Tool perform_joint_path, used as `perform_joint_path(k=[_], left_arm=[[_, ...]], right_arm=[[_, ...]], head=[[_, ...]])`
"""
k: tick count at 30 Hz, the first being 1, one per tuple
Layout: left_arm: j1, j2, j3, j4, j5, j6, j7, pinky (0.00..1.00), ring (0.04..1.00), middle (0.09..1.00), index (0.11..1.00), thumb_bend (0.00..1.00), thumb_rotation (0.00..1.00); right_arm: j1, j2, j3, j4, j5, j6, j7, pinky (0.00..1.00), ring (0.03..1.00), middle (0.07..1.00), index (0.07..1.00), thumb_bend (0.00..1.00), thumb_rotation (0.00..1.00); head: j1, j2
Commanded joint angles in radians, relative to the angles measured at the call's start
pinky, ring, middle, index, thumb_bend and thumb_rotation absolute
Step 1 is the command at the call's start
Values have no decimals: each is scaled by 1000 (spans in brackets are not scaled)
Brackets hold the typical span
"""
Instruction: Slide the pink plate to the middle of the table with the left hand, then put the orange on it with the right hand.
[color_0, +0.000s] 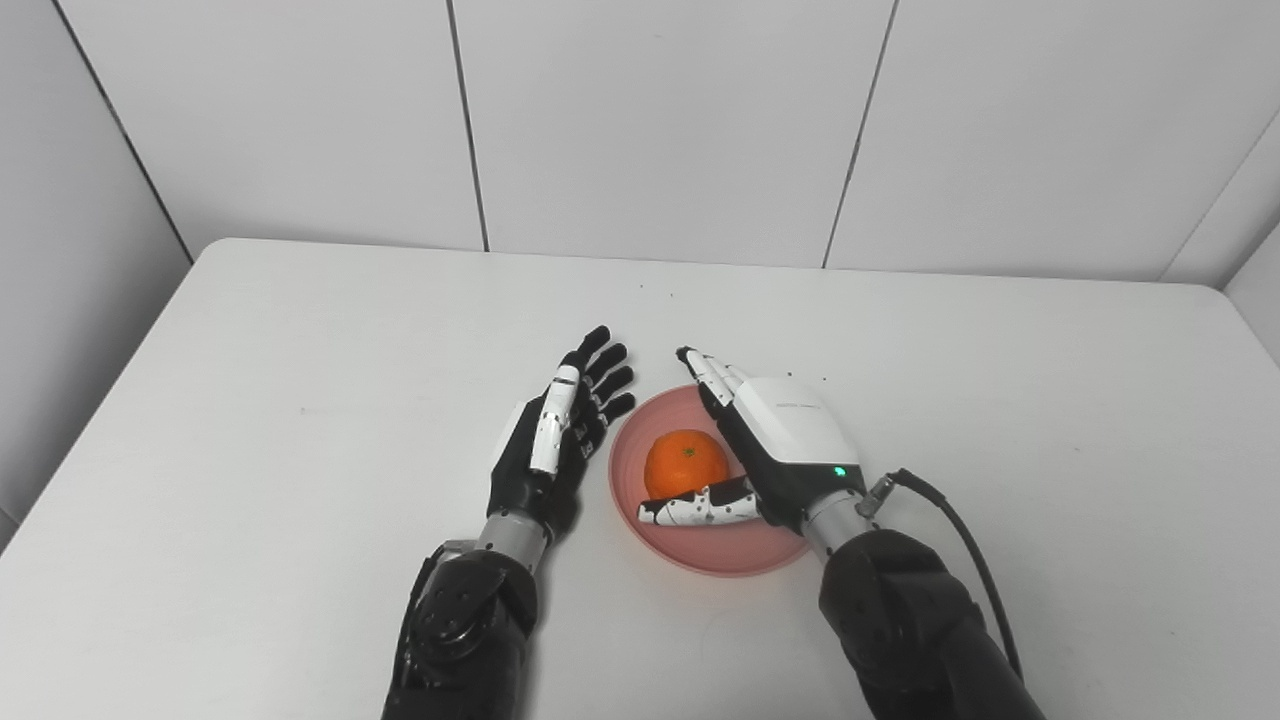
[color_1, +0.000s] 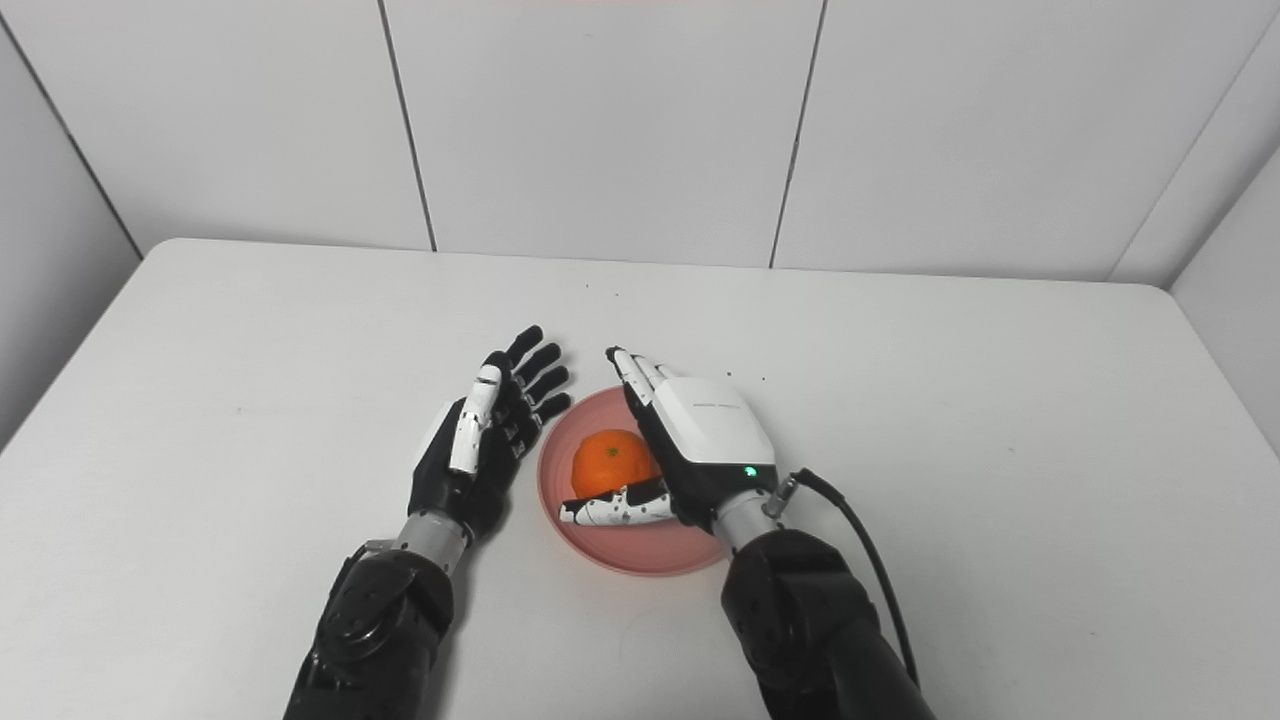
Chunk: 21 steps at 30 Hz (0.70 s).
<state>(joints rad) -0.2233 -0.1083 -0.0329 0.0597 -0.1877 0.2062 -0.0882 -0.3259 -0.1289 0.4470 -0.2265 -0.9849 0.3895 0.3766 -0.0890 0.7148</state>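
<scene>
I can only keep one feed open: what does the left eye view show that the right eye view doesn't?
Left eye only: a wider strip of the left wall. Right eye only: more of the right wall. Both: the orange on the plate, the right hand open over it, and the left hand open beside the plate.

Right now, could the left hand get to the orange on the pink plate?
Probably yes. The left hand is open beside the pink plate, and nothing lies between it and the orange. But the right hand sits open around the orange's far side, its thumb in front, so there is little room.
</scene>
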Motion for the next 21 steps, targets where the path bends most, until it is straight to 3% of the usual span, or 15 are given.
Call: perform_joint_path(k=[1,5,10,13,16,21], left_arm=[[18,9,4,10,8,21,6,894,917,926,913,369,1000],[20,11,9,6,-9,32,-2,897,919,928,915,373,1000],[19,6,23,8,-37,36,-14,921,930,935,917,376,1000],[18,2,27,8,-33,40,-5,910,917,926,904,379,1000],[18,8,26,9,-27,38,-10,915,918,929,911,392,1000],[19,18,28,10,-25,26,-14,921,921,933,918,389,1000]], right_arm=[[-20,0,-22,-40,13,-36,-38,895,944,972,1000,1000,599],[-20,2,-59,-79,53,-30,-37,902,954,976,1000,1000,617],[-13,7,-136,-196,96,-11,-44,855,950,992,1000,1000,745],[20,25,-212,-254,174,-45,-113,807,925,981,1000,1000,778],[51,37,-286,-253,259,-85,-195,835,935,983,1000,981,964],[107,39,-383,-195,363,-115,-295,862,941,974,982,882,999]], head=[[-2,1],[-7,-1],[-10,-5],[-12,-8],[-12,-11],[-12,-13]])
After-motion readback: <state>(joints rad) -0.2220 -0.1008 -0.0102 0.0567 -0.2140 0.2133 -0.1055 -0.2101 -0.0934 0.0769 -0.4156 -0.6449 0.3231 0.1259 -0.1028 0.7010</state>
